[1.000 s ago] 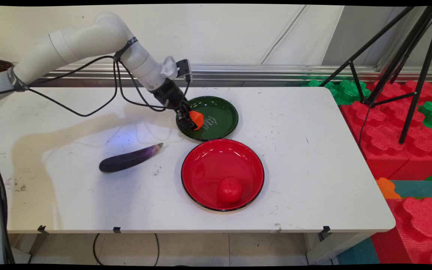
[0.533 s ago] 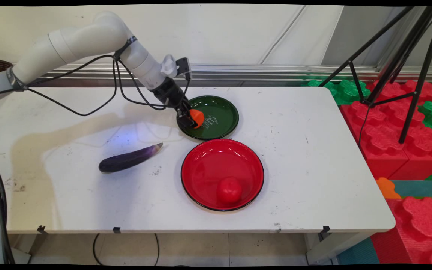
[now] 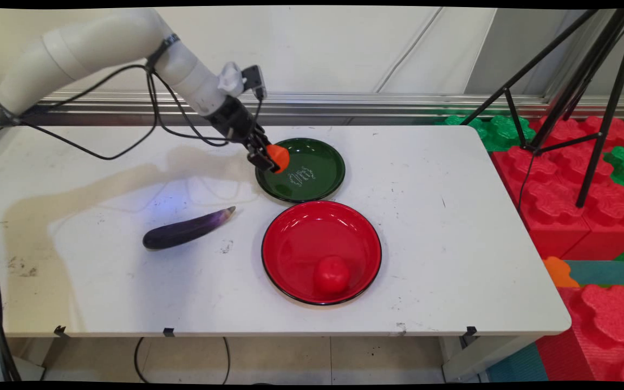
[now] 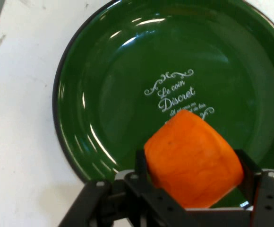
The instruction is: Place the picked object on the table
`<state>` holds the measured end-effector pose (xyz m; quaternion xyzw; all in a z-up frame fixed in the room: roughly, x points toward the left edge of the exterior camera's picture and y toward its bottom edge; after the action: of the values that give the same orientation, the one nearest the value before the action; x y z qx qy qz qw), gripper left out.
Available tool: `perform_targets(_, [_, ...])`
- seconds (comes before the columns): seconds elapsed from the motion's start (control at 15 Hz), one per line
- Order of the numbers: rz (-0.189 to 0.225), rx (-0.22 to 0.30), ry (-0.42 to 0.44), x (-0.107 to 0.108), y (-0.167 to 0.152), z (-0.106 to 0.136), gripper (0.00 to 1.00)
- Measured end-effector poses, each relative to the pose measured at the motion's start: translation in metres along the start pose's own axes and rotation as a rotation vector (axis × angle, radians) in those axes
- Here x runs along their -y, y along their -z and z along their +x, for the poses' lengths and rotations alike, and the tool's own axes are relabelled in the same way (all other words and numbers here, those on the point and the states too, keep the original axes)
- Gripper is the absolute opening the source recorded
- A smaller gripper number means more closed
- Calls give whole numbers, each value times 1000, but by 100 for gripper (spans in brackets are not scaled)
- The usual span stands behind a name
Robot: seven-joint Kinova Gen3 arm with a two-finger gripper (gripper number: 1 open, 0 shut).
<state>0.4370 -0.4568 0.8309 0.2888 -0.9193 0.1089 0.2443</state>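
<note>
Plainly orange chunk (image 4: 191,161), rounded, between fingers (image 4: 244,166).

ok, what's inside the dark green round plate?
Nothing rests in the dark green round plate: only white lettering. The black gripper holds an orange chunk above it, hiding part of the plate's floor.
</note>
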Motion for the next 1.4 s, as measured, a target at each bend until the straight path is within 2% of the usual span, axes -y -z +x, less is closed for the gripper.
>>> perform_targets(0.47, [14,10,-26,-4,60,-12,0])
perform_targets(0.8, [6,75,-84,-9,102,-37,0])
perform_targets(1.13, [-16,132,-123,-11,113,-64,0])
perform_targets(1.4, [-32,168,-125,-6,99,-86,0])
